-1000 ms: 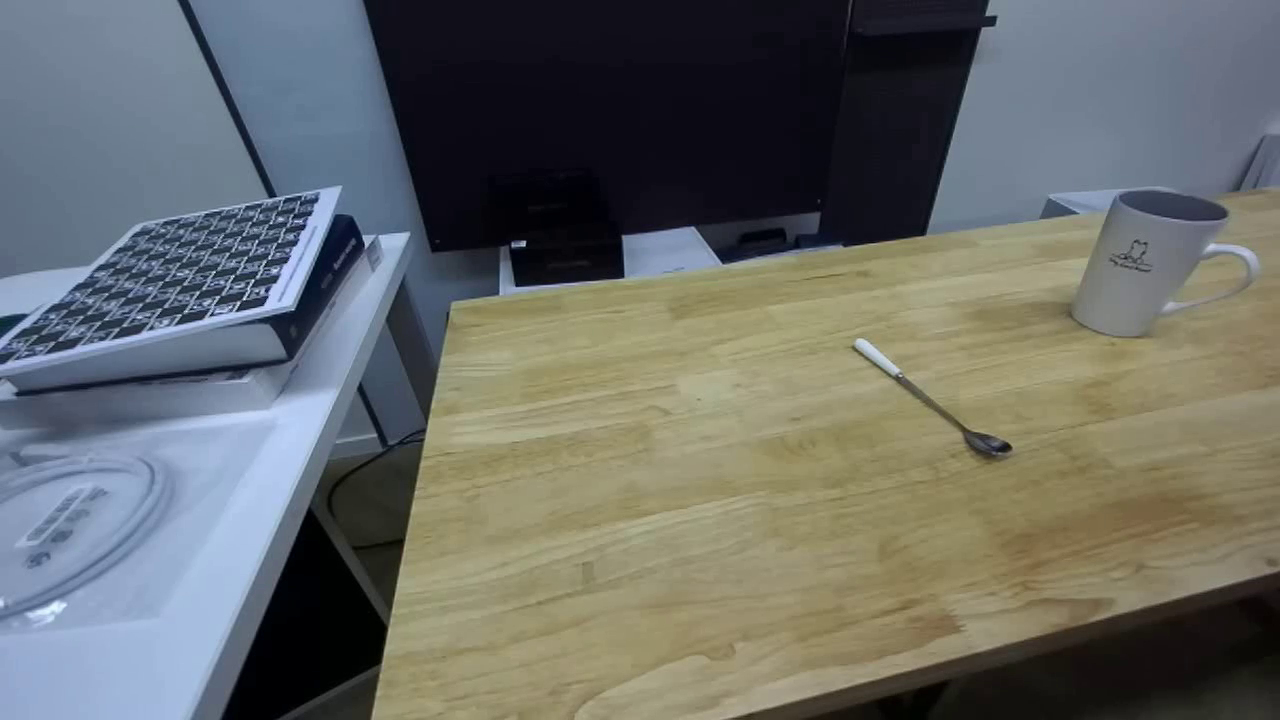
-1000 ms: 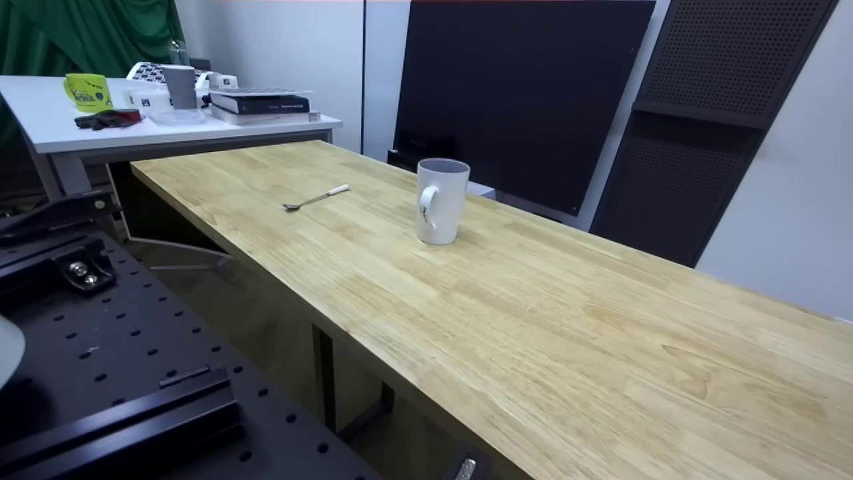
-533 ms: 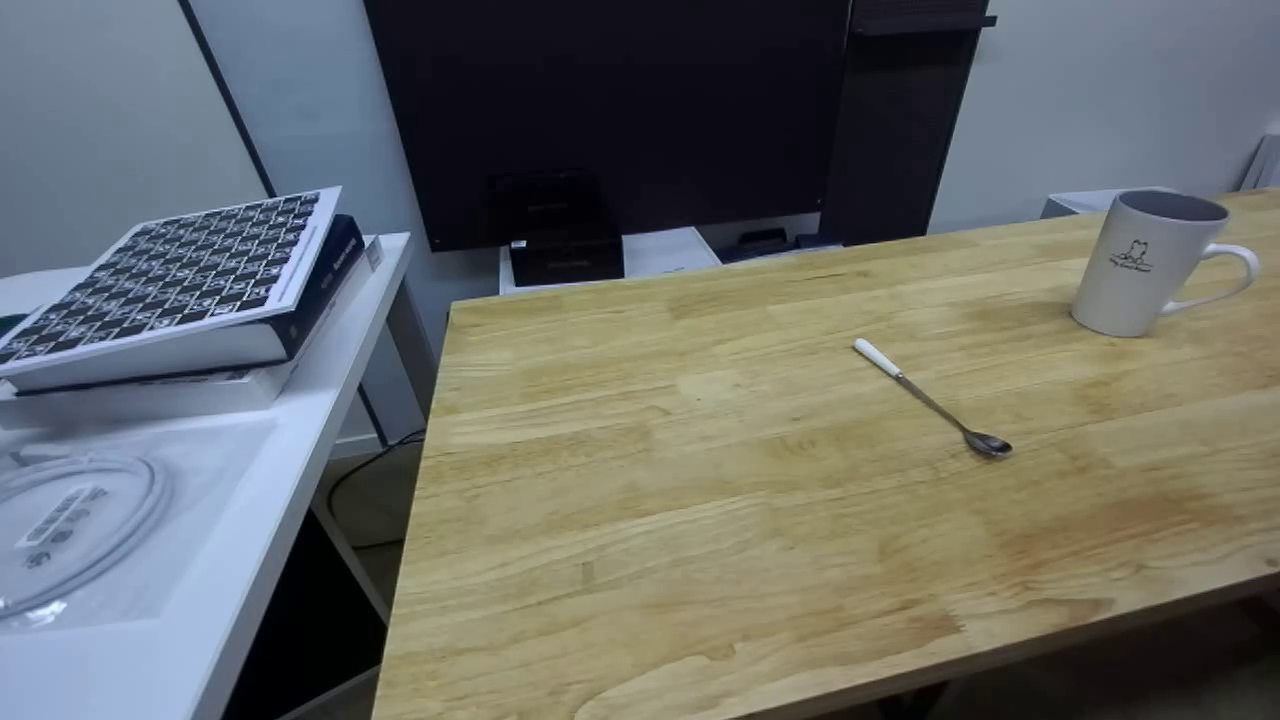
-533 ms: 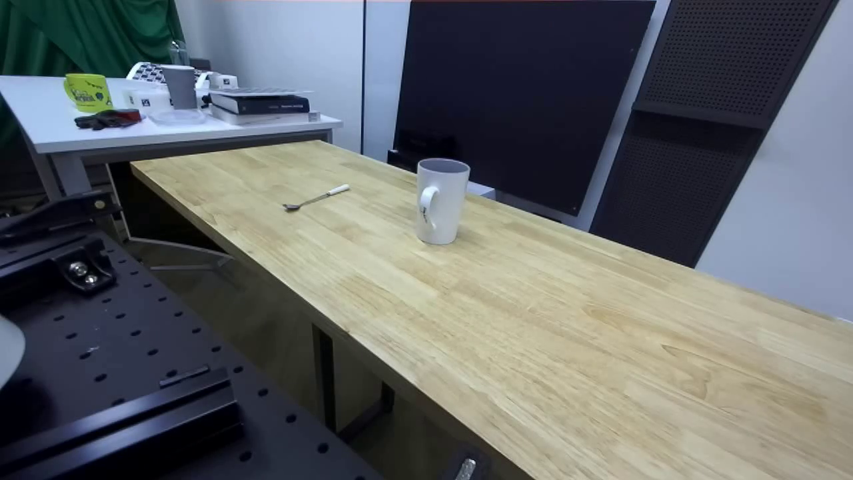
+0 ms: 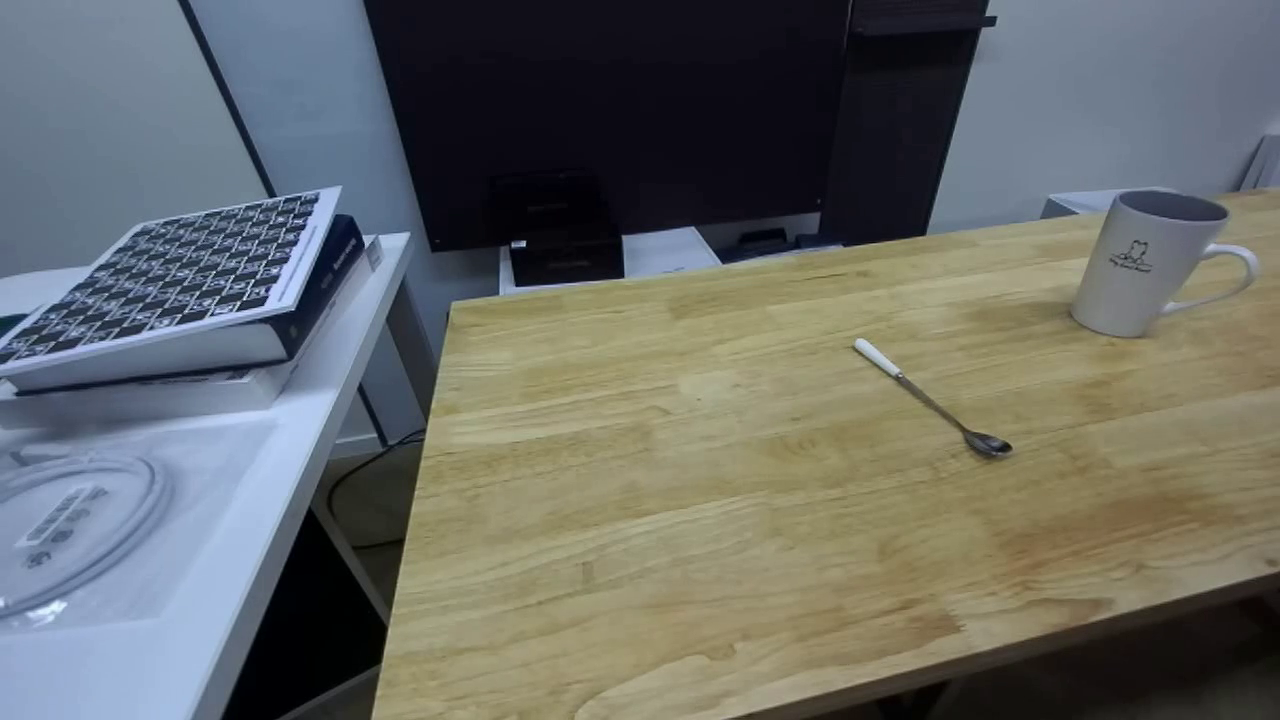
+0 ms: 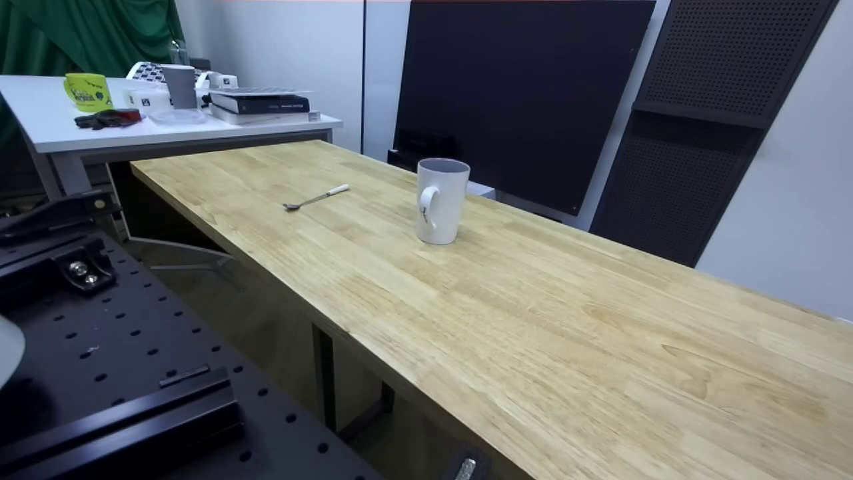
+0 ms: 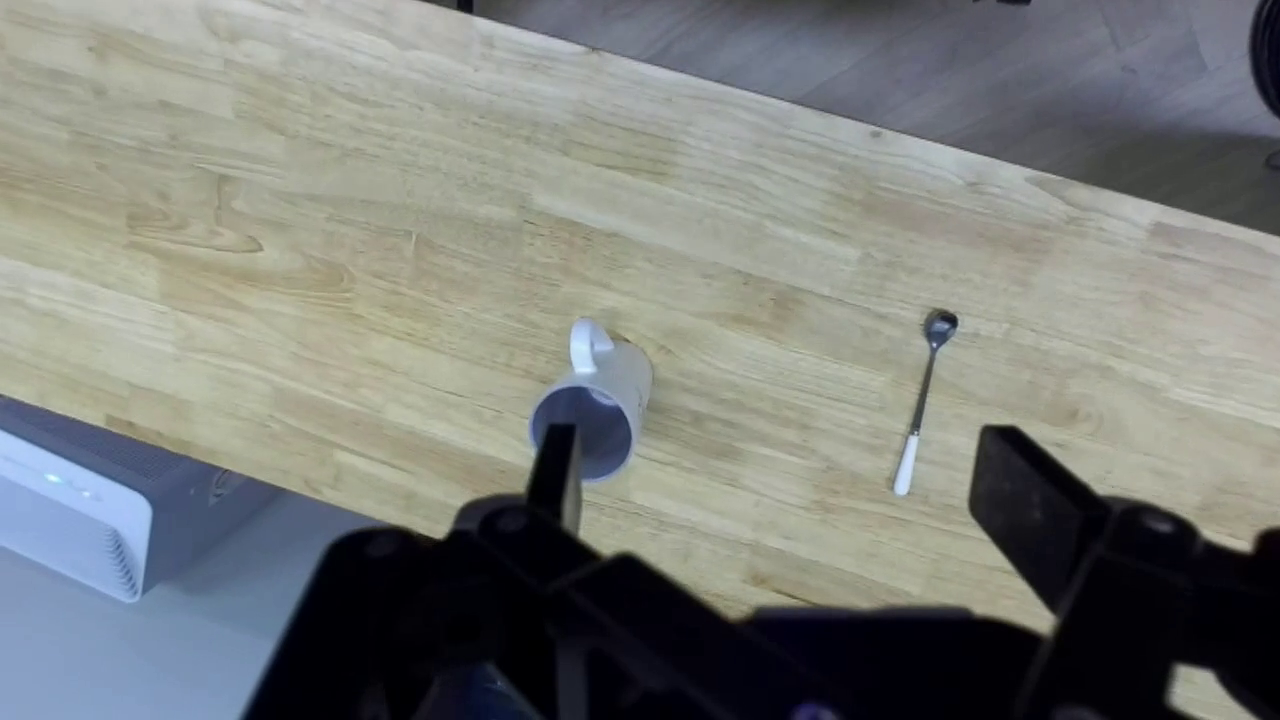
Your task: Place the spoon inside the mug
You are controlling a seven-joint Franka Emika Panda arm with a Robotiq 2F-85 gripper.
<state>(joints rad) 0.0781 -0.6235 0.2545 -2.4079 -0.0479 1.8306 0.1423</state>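
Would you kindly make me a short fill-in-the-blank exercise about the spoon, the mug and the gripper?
In the wrist view, the mug shows to the ____ of the spoon.
The thicker part of the spoon's handle is coloured ____.
The gripper is ____, its fingers wide apart.

Missing words: left; white; open.

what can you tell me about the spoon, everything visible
The spoon is slim: a smooth white handle at one end, its material unclear, then a thin grey shaft that looks like metal, ending in a small, shiny oval bowl. It lies on the wooden table. In the wrist view it is right of the mug, bowl toward the top of the picture. Only the table touches it; the mug and open gripper are apart from it.
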